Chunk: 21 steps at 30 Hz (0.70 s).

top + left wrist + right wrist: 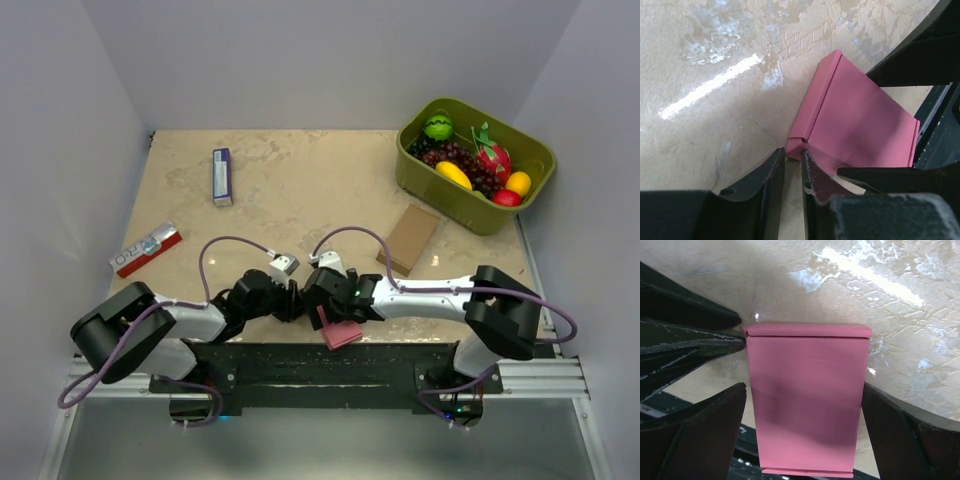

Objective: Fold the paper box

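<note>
Counter (pixel 300 180) bears one paper box (pixel 342 334) at its near edge, right fingers (pixel 900 430) wide astride it, left fingers (pixel 765 175) almost closed, grip unclear.

We see the paper box (pixel 807 400) as thin pink card, matt and smooth, softly creased along its 12 o'clock edge. The table (pixel 715 125) looks polished, beige and marbled, with bright glare. The right gripper (pixel 804 387) has fingers (pixel 705 425) of matt black plastic, scuffed pale. At 2 o'clock overhead, the bin (pixel 475 208) is smooth olive plastic.
</note>
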Tool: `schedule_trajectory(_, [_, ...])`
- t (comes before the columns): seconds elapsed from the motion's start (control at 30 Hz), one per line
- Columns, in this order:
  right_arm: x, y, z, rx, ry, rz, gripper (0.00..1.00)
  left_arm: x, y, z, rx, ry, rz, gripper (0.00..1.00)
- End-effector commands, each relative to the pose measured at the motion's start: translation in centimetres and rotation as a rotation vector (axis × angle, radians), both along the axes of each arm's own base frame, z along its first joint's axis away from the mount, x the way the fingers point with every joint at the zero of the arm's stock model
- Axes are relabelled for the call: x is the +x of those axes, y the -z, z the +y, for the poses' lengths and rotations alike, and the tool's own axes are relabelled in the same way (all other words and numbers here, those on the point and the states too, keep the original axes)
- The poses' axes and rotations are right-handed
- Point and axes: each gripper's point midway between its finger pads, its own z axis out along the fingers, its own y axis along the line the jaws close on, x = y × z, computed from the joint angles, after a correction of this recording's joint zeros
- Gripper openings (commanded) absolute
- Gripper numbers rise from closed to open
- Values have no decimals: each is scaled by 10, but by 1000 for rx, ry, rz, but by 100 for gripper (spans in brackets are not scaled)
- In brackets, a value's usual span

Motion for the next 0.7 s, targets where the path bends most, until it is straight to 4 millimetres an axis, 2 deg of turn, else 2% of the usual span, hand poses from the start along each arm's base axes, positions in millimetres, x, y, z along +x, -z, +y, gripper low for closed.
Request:
schedule_trajectory(0.0, [1, -7, 20, 17, -20, -27, 99, -23, 36, 9, 89, 33, 88, 20])
schedule_trajectory(0.2, [-5, 19, 19, -55, -15, -11, 99, -28, 36, -1, 79, 58, 77, 15])
schedule_trajectory(0.27, [-4, 27, 11, -96, 7, -17, 99, -28, 37, -1, 82, 60, 77, 15])
schedule_trajectory(0.43, [-5, 34, -1, -116, 52, -16, 94, -29, 36, 5, 92, 42, 75, 16])
schedule_trajectory(0.47, [-7, 35, -5, -122, 51, -13, 82, -25, 30, 6, 86, 25, 55, 18])
schedule_trajectory(0.53, [-7, 32, -5, -109, 49, -16, 69, -25, 28, 10, 92, 12, 50, 28])
schedule_trajectory(0.57, [-9, 33, -7, -110, 43, -14, 65, -21, 17, 9, 65, -1, 24, 32])
schedule_trajectory(0.63, [-9, 32, -6, -104, 32, -15, 62, -22, 11, 11, 62, -12, 21, 41])
schedule_trajectory(0.67, [-9, 31, -6, -101, 29, -14, 61, -17, -1, 10, 36, -25, -6, 44])
